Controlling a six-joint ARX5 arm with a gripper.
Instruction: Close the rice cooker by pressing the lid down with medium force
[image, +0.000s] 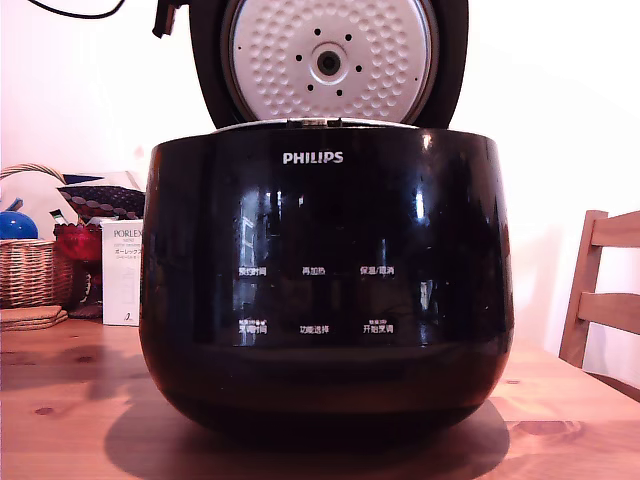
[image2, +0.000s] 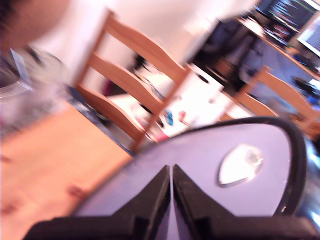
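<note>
Pincer (image2: 171, 172) drawn nearly shut, only a thin slit between the two black fingertips, nothing held; poised just over the lid's grey outer face in the blurred wrist view, contact not discernible. Lid (image: 330, 60) standing raised behind the rice cooker (image: 325, 280), white dimpled inner plate facing forward, central hub ringed by small holes. Cooker body glossy black, rounded, marked "PHILIPS" above two rows of small white labels; seated on the wooden table (image: 60, 400). Beside the cooker, toward the exterior view's left: white carton (image: 122, 272), wicker basket (image: 35, 268). Toward the exterior view's right: wooden chair (image: 603, 292).
</note>
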